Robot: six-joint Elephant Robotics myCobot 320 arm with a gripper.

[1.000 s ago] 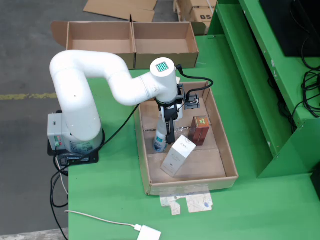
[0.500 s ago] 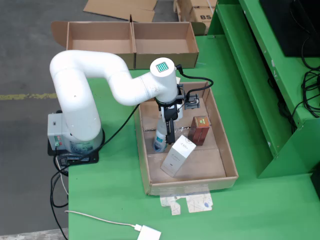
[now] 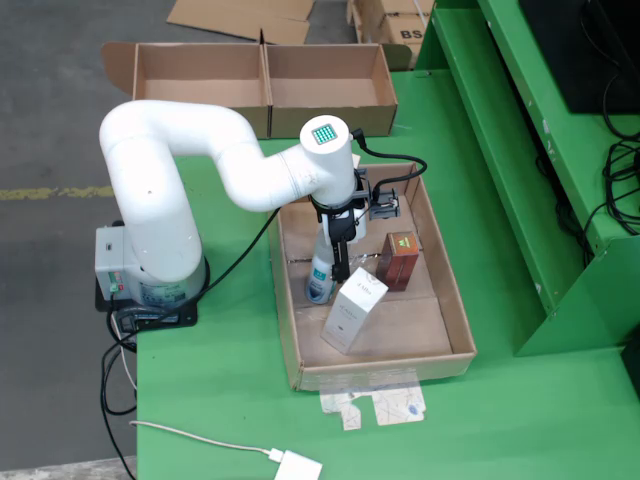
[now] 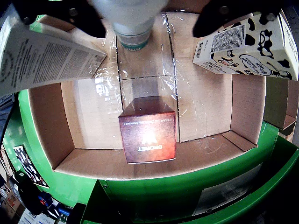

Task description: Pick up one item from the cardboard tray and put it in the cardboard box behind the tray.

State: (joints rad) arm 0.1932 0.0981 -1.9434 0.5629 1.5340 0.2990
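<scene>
The cardboard tray (image 3: 452,300) lies on the green table and holds several items. A white bottle (image 3: 320,276) stands upright at its left side. Beside it are a white box (image 3: 354,311), a red-brown box (image 3: 399,260) and a cow-patterned carton (image 3: 385,207). My gripper (image 3: 340,262) hangs low in the tray beside the bottle. In the wrist view the bottle (image 4: 133,23) sits between the black fingers (image 4: 79,18), with a gap on its right side. The jaws stand open. The red-brown box (image 4: 148,130), white box (image 4: 42,56) and carton (image 4: 247,42) also show there.
The two-compartment cardboard box (image 3: 265,80) stands open behind the tray. The arm's base (image 3: 150,280) sits at the table's left edge with cables. A white adapter (image 3: 298,467) and a paper scrap (image 3: 375,408) lie in front. Green shelving (image 3: 520,150) rises on the right.
</scene>
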